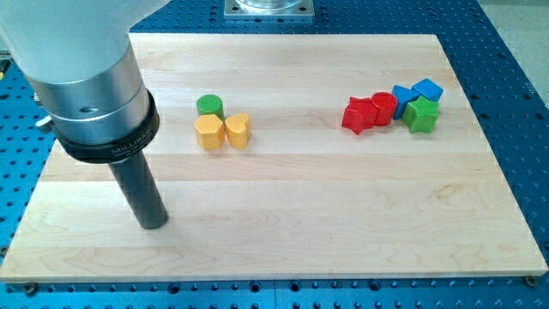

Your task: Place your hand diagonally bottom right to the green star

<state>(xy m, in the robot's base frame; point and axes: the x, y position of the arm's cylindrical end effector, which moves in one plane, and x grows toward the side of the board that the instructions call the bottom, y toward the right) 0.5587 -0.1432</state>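
Observation:
The green star [421,114] lies at the view's upper right on the wooden board [283,215], at the right end of a cluster. Touching it are a blue cube [427,90] above and another blue block [403,96] to its upper left. A red cylinder [383,107] and a red star [358,114] sit to its left. My tip [153,223] rests on the board at the view's lower left, far to the left of and below the green star.
A green cylinder [209,106], a yellow hexagon [208,132] and a yellow heart [238,130] are grouped at the upper middle-left, above and to the right of my tip. The board's edges border a blue perforated table [515,94].

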